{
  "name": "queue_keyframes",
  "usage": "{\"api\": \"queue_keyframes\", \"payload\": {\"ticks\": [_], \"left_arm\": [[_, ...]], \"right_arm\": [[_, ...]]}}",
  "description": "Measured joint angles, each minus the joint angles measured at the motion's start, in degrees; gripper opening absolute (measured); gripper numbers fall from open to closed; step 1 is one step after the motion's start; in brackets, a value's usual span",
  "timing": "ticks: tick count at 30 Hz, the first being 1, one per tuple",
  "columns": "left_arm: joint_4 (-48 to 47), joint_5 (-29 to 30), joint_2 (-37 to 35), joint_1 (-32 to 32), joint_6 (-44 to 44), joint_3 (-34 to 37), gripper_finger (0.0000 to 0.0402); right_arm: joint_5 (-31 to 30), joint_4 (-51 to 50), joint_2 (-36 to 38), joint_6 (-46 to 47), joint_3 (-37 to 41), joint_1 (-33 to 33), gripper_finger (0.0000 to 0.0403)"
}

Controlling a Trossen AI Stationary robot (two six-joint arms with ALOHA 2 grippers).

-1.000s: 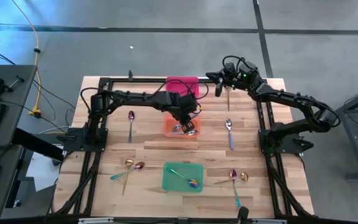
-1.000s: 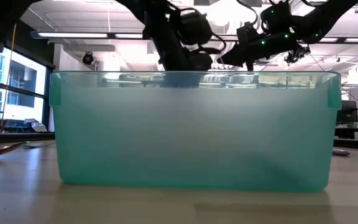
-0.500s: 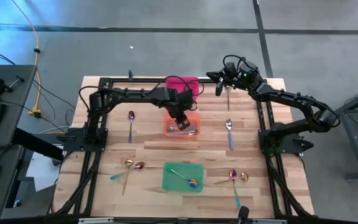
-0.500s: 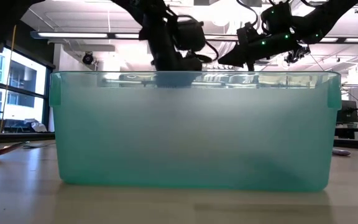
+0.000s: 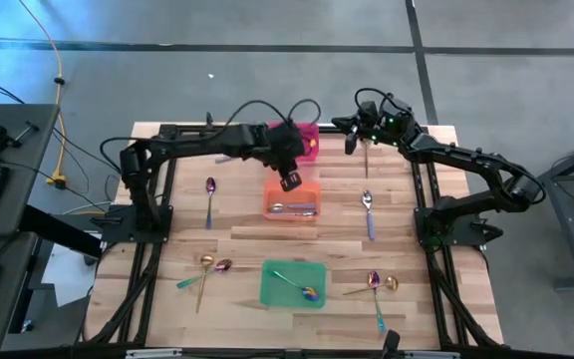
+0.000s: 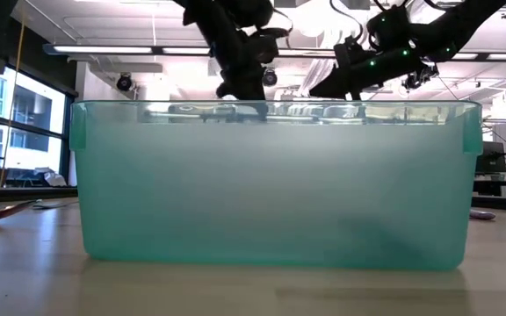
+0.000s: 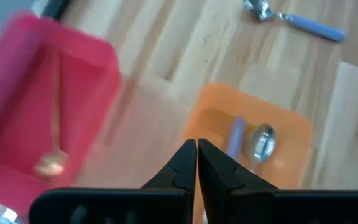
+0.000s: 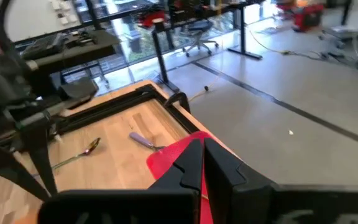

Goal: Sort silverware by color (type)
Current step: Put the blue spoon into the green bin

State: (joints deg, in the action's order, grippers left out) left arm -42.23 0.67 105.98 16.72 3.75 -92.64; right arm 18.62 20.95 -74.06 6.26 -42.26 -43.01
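Observation:
My left gripper [image 5: 290, 179] hangs shut and empty over the far rim of the orange bin [image 5: 292, 211]; in its wrist view the fingertips [image 7: 196, 154] meet. A silver spoon with a blue handle [image 7: 261, 140] lies flat in that bin. The pink bin [image 5: 310, 133] holds a gold spoon [image 7: 51, 163]. An iridescent spoon [image 5: 302, 289] lies in the green bin [image 5: 277, 295]. My right gripper [image 5: 350, 136] waits shut near the table's far edge, beside the pink bin. More spoons lie flat on the table: a purple one [image 5: 210, 187] and a silver one with a blue handle [image 5: 368, 206].
Gold and purple spoons lie near the table's near edge, left [image 5: 214, 265] and right [image 5: 381, 282] of the green bin. A thin utensil [image 5: 367, 158] lies under the right arm. In the low view the green bin's wall [image 6: 271, 184] blocks most of the table.
My left gripper has risen out of the orange bin and drawn back toward the table's far edge, its arm folding upward. The silver spoon stays lying in the orange bin. The right arm has kept still.

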Motion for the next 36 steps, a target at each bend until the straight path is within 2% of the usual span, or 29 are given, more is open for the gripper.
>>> {"api": "queue_keyframes", "payload": {"ticks": [4,7,13,17,25,29,32,36], "left_arm": [[2.5,-7.8,-0.2,4.1,-6.8,0.5,0.0001],[5.7,-13.8,-0.7,7.2,-8.8,3.2,0.0001],[14.7,-19.1,-4.8,11.1,-10.9,12.0,0.0000],[21.2,-19.7,-9.0,12.7,-10.0,19.6,0.0000],[27.6,-19.4,-17.9,14.3,-7.9,34.6,0.0000],[27.9,-19.3,-22.2,14.5,-7.4,40.9,0.0000],[25.5,-19.3,-25.1,14.5,-7.9,44.3,0.0000],[18.4,-19.3,-28.5,14.4,-8.6,45.8,0.0000]], "right_arm": [[-6.4,-2.4,0.0,2.4,0.0,1.2,0.0000],[-10.3,-4.1,0.0,3.5,0.0,2.8,0.0000],[-14.0,-6.1,0.0,9.1,0.0,7.2,0.0000],[-18.7,-8.3,0.0,11.5,0.0,11.2,0.0000],[-22.6,-16.4,0.0,18.9,0.0,18.0,0.0000],[-23.1,-20.4,0.0,21.7,0.0,20.5,0.0000],[-26.0,-21.7,0.0,23.6,0.0,21.9,0.0000],[-28.8,-22.0,0.0,26.7,0.0,22.6,0.0000]]}}
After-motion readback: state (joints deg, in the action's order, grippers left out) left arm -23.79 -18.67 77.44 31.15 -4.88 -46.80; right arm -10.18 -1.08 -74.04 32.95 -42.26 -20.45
